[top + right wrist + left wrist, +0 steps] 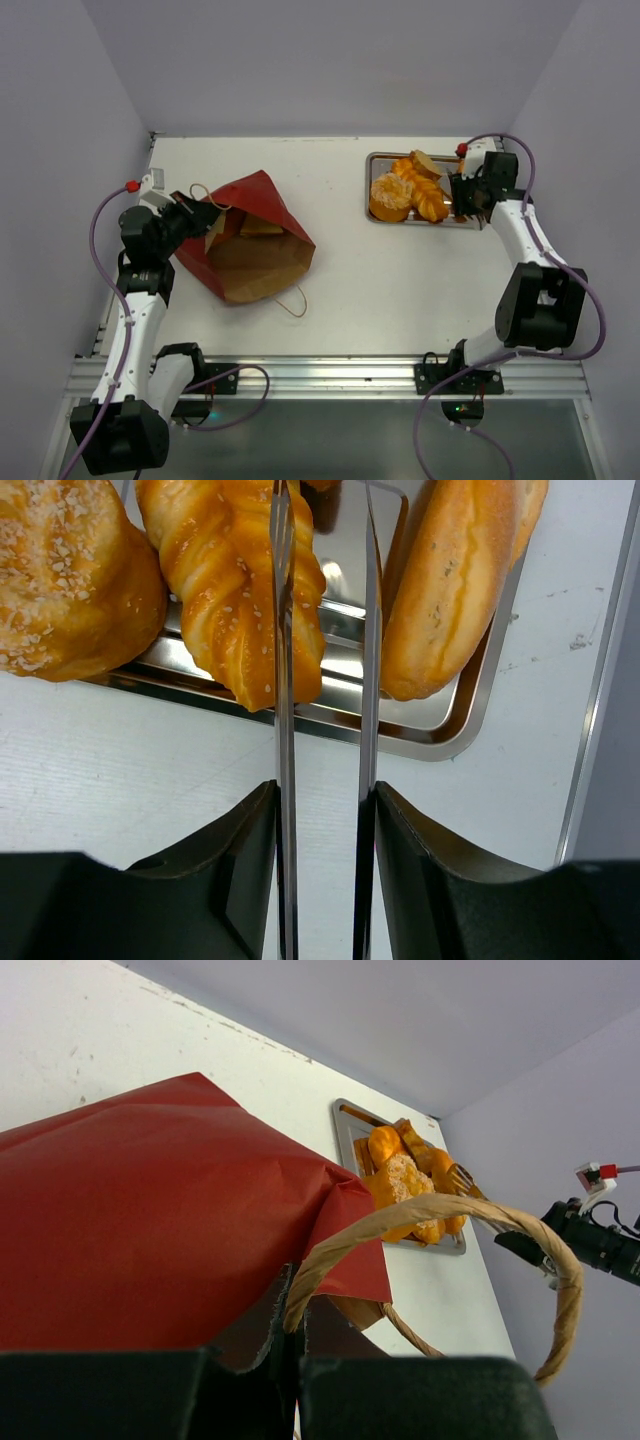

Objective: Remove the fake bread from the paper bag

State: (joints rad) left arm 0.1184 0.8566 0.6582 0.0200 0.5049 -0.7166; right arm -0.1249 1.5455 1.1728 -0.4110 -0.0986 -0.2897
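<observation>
White table (pixel 400 270), dark red paper bag (pixel 250 225) lying on its side at left, silver tray (pixel 372 160) of fake bread (pixel 390 197) at far right

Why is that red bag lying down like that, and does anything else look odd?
The paper bag lies on its side, crumpled, mouth gaping toward the near edge with one bread visible inside. The left hand pinches its rim. On the tray, the breads are heaped unevenly, some overhanging the rim. Nothing appears spilled.
</observation>
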